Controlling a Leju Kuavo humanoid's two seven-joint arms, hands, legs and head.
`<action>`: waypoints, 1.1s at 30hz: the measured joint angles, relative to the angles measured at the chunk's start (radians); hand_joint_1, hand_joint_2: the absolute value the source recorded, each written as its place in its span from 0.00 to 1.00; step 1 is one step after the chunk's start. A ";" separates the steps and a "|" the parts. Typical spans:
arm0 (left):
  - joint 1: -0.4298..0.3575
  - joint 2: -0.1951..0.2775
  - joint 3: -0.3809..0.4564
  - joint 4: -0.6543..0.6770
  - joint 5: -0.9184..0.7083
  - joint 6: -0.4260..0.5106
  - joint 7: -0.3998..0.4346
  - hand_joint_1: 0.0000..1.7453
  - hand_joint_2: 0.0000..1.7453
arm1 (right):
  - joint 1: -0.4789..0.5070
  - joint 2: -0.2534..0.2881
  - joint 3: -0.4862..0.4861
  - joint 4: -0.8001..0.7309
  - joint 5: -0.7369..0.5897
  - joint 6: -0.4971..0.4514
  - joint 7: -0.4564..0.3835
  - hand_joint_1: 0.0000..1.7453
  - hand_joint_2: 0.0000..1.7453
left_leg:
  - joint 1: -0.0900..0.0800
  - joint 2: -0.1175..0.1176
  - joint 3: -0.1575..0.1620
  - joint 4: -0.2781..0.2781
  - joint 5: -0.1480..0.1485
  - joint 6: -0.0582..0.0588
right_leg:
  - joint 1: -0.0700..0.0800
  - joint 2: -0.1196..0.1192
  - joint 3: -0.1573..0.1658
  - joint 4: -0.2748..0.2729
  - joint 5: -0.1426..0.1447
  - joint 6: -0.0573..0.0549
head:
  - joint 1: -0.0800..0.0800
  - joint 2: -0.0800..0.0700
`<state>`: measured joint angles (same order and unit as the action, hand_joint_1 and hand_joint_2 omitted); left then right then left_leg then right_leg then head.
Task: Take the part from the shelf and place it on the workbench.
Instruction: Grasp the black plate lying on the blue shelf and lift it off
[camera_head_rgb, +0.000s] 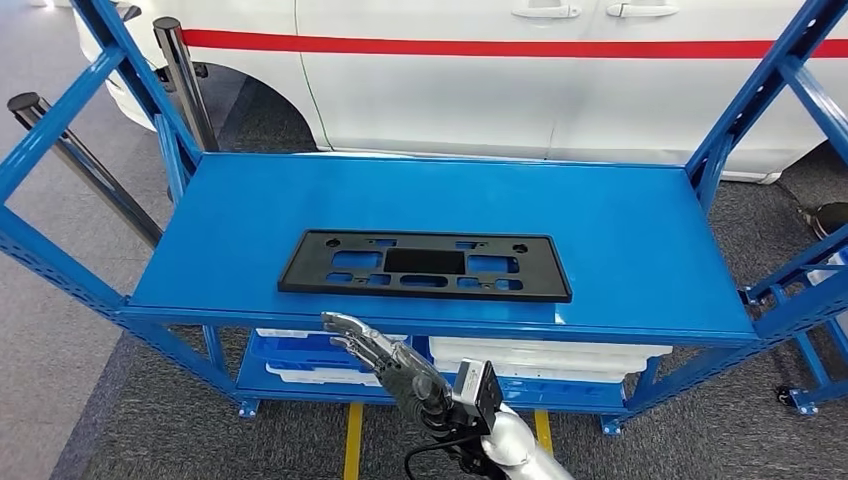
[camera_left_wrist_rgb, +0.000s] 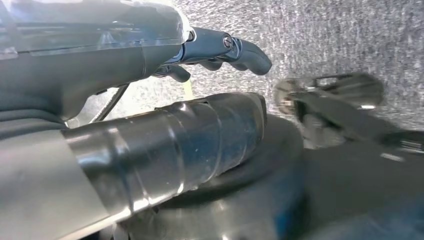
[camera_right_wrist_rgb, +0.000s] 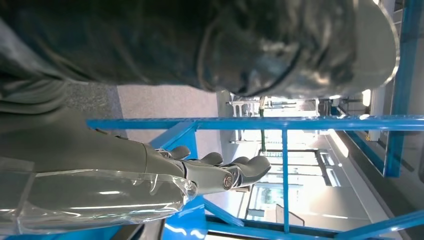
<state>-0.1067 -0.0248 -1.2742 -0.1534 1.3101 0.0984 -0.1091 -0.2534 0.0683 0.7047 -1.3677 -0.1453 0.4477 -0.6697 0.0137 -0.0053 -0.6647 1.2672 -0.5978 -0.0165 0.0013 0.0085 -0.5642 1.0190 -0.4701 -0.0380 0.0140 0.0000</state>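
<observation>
Nearest me, the right hand hangs just in front of the shelf's front edge, fingers apart and empty, because I am bringing it toward the part. That black part lies flat near the edge, within reach. Left hand hangs low by the floor, fingers loosely spread, holding nothing.

Blk slotted part flat on blue shelf.

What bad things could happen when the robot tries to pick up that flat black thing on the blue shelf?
The black part lies flat on the blue shelf, so fingers may struggle to get under it and could just push it away. The right robot hand sits in front of the shelf's front edge and might bump it while reaching in. The part is long and thin; gripped by one hand at one spot, it may tip or slip out.
</observation>
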 joint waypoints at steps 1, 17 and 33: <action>0.001 0.000 0.000 0.000 0.001 0.000 0.000 0.00 0.00 | 0.000 0.000 0.001 0.000 0.000 0.000 0.000 0.00 0.00 | 0.000 0.000 0.006 -0.044 0.040 0.000 | -0.001 0.001 0.011 0.002 -0.010 0.002 | 0.000 0.000; 0.000 -0.001 -0.001 0.000 0.006 0.000 -0.008 0.00 0.00 | -0.013 -0.002 0.008 0.001 0.000 -0.004 0.002 0.00 0.00 | -0.003 0.000 0.100 -0.233 0.118 0.055 | -0.004 -0.004 -0.123 0.204 -0.038 0.049 | 0.001 0.000; 0.001 -0.002 -0.001 0.001 0.019 0.002 -0.017 0.00 0.00 | -0.025 -0.003 0.008 0.001 0.134 -0.175 0.030 0.00 1.00 | 0.000 0.002 0.032 -0.115 0.094 0.002 | -0.003 -0.003 -0.026 0.010 0.013 0.010 | -0.003 0.000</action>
<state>-0.1061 -0.0269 -1.2753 -0.1526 1.3295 0.1009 -0.1258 -0.2782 0.0652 0.7130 -1.3666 -0.0114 0.2730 -0.6393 0.0140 -0.0035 -0.6326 1.1522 -0.5035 -0.0145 -0.0018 0.0052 -0.5906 1.0287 -0.4573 -0.0282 0.0108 0.0000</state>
